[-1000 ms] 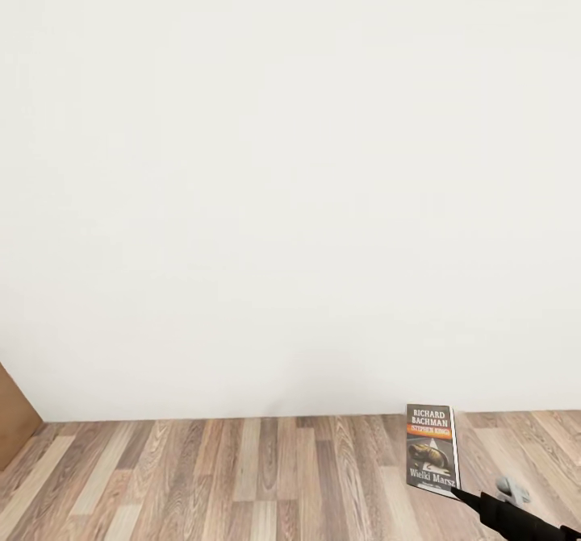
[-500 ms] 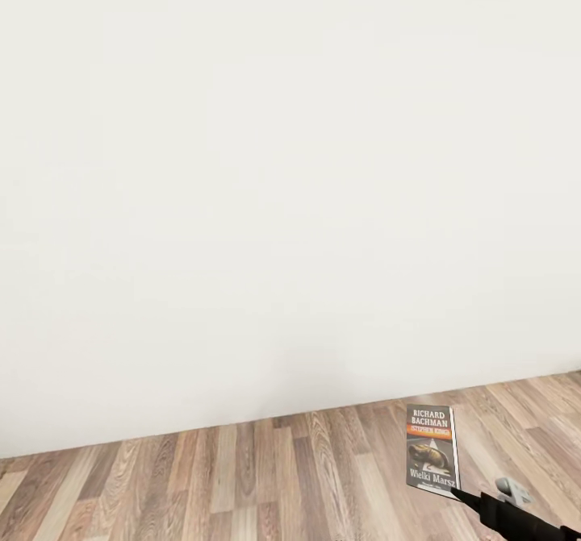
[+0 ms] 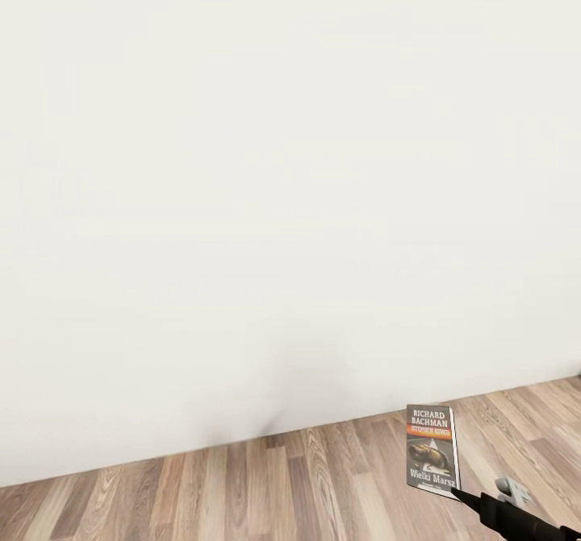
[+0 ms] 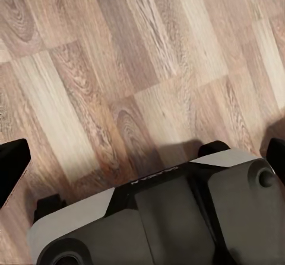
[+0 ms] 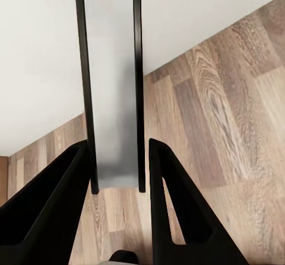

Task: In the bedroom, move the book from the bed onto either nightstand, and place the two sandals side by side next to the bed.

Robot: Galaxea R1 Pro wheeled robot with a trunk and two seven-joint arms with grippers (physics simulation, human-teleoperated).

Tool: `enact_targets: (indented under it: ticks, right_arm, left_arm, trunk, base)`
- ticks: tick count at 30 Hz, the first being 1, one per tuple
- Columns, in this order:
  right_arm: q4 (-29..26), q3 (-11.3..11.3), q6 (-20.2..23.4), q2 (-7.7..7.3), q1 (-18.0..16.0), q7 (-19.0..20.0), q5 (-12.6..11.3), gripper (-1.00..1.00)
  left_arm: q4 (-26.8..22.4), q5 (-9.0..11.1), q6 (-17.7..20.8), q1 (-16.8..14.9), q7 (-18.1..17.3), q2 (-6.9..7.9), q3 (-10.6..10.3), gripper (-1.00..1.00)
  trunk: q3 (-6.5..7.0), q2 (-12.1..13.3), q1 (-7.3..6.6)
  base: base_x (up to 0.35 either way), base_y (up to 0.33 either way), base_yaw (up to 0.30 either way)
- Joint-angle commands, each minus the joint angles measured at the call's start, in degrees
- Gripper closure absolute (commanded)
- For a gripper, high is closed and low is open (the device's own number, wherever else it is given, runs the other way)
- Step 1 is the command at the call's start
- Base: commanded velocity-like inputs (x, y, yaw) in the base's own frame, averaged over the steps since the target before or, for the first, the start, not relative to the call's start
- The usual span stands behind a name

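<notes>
White bedroom wall (image 3: 290, 162) and plank floor (image 3: 323, 484). Right gripper (image 5: 119, 182) pinches the book (image 3: 432, 448) upright, above the floor; nightstand placement and sandals remain. Left gripper is open and empty.

One book (image 3: 432, 447), two grippers (image 5: 119, 176), one wall (image 3: 274, 186), one floor (image 3: 323, 484)

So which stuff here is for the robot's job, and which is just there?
For the job:
- the book, held upright in the right gripper

Just there:
- the white wall
- the wood-plank floor
- the left gripper, holding nothing, open over the floor
</notes>
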Motion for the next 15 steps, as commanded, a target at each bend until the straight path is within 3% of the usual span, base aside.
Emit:
enact_targets:
  ticks: [1, 9, 15]
  right_arm:
    - [0.2, 0.2, 0.2, 0.02, -0.1, 0.3, -0.7, 1.0]
    - [0.2, 0.2, 0.2, 0.02, -0.1, 0.4, -0.7, 1.0]
    - [0.2, 0.2, 0.2, 0.02, -0.1, 0.4, -0.7, 1.0]
  left_arm:
    - [0.1, -0.5, -0.4, -0.1, -0.1, 0.02, 0.2, -1.0]
    - [0.1, -0.5, -0.4, -0.1, -0.1, 0.02, 0.2, -1.0]
    - [0.1, -0.5, -0.4, -0.1, -0.1, 0.02, 0.2, -1.0]
  trunk:
    - [-0.13, -0.1, 0.07]
    - [-0.13, -0.1, 0.07]
    - [-0.13, -0.1, 0.07]
  base:
    - [0.323, 0.0, -0.001]
    - [0.151, 0.002, 0.0]
    - [0.266, 0.082, 0.0]
